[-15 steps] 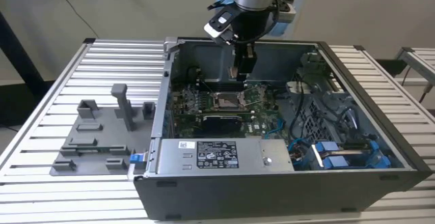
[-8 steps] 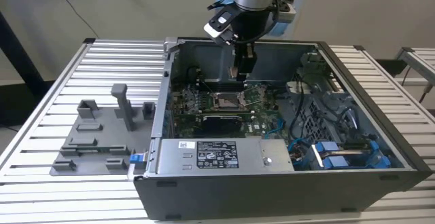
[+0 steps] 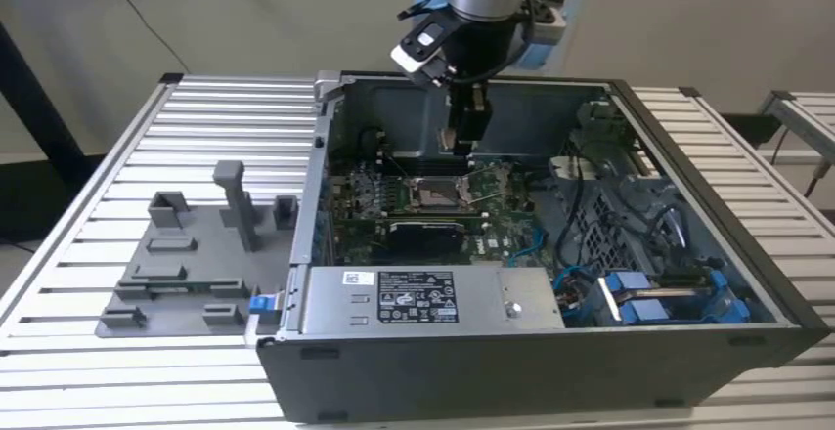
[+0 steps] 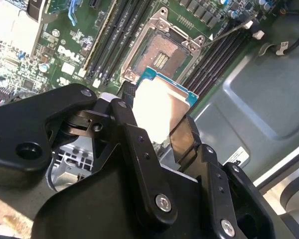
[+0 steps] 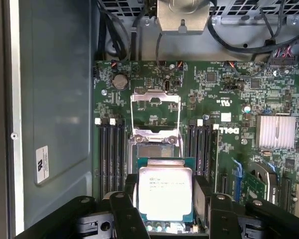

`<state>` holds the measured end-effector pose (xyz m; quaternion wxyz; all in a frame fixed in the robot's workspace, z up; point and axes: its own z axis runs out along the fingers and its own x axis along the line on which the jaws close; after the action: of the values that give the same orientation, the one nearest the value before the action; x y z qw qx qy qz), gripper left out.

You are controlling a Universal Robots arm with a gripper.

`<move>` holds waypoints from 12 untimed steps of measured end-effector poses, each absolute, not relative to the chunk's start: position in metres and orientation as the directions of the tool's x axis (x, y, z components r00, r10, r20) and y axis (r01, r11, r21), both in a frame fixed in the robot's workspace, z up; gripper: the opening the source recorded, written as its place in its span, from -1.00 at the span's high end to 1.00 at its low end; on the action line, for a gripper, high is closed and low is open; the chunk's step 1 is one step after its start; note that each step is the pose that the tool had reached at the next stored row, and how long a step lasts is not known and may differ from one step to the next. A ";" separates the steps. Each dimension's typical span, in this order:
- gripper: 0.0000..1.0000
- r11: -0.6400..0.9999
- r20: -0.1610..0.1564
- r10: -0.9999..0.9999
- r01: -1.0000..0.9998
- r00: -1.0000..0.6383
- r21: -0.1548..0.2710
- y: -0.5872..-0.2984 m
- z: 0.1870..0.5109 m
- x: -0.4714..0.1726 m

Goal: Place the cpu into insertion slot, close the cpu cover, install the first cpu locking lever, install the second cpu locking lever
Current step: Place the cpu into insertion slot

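Bright, even light; glare whitens the cpu [image 4: 159,112] in both wrist views

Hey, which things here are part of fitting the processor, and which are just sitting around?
For the job:
cpu, gripped in the hand
insertion slot
cpu cover, standing open

Just sitting around:
power supply
memory slots
heatsink
grey fixture plate

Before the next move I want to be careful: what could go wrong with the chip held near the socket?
1. The end effector grips the cpu by two edges, apart from the insertion slot; it might slip or land skewed.
2. The cpu cover stands open beside the slot; the end effector could catch it.
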<state>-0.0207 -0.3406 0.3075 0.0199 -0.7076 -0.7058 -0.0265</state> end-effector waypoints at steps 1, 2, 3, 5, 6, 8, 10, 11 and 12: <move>-0.08 -0.003 0.065 0.998 1.000 0.002 0.010 -0.340 0.306 -0.021; -0.08 -0.003 0.065 0.998 1.000 0.002 0.010 -0.339 0.305 -0.021; -0.08 -0.003 0.065 0.998 1.000 0.002 0.011 -0.338 0.304 -0.021; -0.08 -0.003 0.065 0.998 1.000 0.002 0.012 -0.336 0.302 -0.022; -0.08 -0.003 0.065 0.998 1.000 0.002 0.012 -0.334 0.301 -0.022; -0.08 -0.003 0.065 0.998 1.000 0.002 0.014 -0.332 0.298 -0.024; -0.08 -0.003 0.065 0.998 1.000 0.002 0.015 -0.332 0.296 -0.027; -0.08 -0.003 0.065 0.998 1.000 0.002 0.016 -0.332 0.295 -0.028; -0.08 -0.003 0.065 0.998 1.000 0.002 0.017 -0.331 0.293 -0.029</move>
<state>-0.0294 -0.3315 0.2930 0.0170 -0.7075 -0.7059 -0.0293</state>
